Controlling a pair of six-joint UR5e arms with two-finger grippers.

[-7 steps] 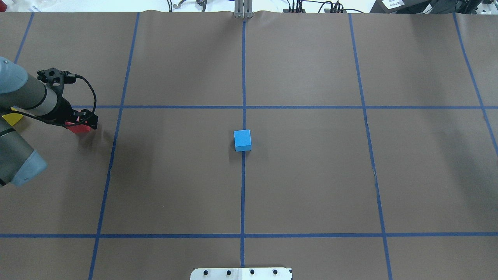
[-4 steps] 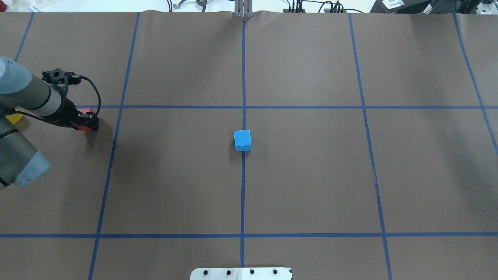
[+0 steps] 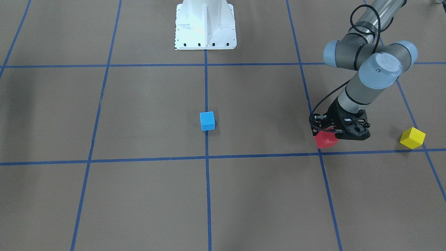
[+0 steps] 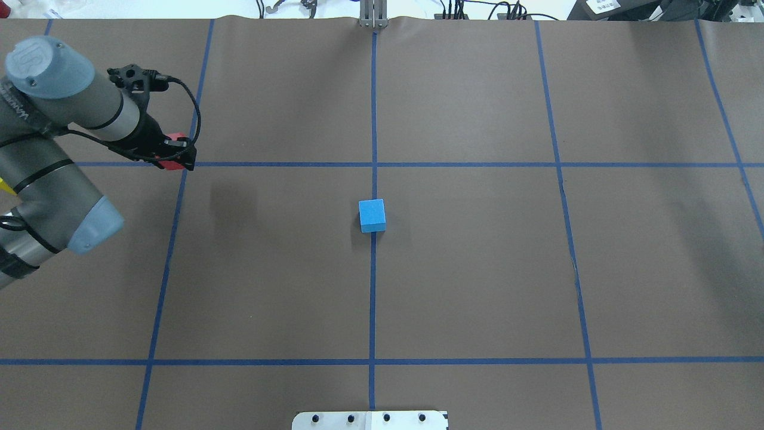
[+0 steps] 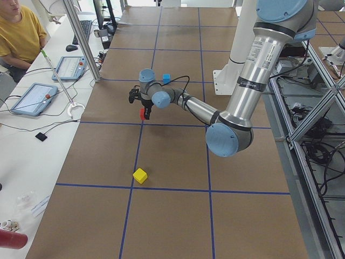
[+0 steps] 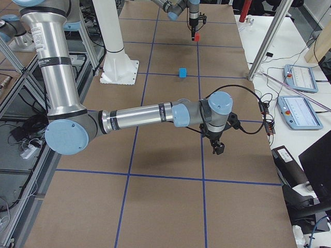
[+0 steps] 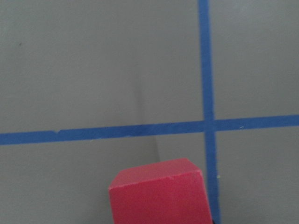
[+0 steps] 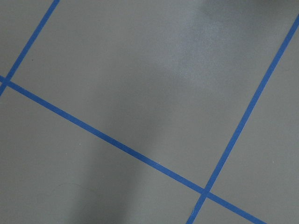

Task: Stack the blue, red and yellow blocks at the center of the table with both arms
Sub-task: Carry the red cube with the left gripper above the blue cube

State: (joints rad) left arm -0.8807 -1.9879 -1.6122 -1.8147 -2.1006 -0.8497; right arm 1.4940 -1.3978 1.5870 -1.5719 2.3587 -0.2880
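Observation:
The blue block (image 4: 372, 215) sits on the centre line of the brown table, also seen in the front view (image 3: 207, 121). My left gripper (image 4: 174, 156) is shut on the red block (image 3: 325, 140) and holds it above a blue tape crossing at the left. The red block fills the bottom of the left wrist view (image 7: 159, 193). The yellow block (image 3: 412, 137) lies on the table beyond the left arm, near the table's left end (image 5: 140, 175). My right gripper (image 6: 220, 148) shows only in the right side view, low over the table; I cannot tell if it is open.
The white robot base (image 3: 205, 24) stands at the table's near middle edge. Blue tape lines (image 4: 373, 119) divide the table into squares. An operator (image 5: 19, 32) sits by tablets past the far side, and an aluminium post (image 5: 81, 40) stands at that edge.
My left arm has moved right and toward the far side with the red block in its grip, now over the tape crossing. The blue block has not moved.

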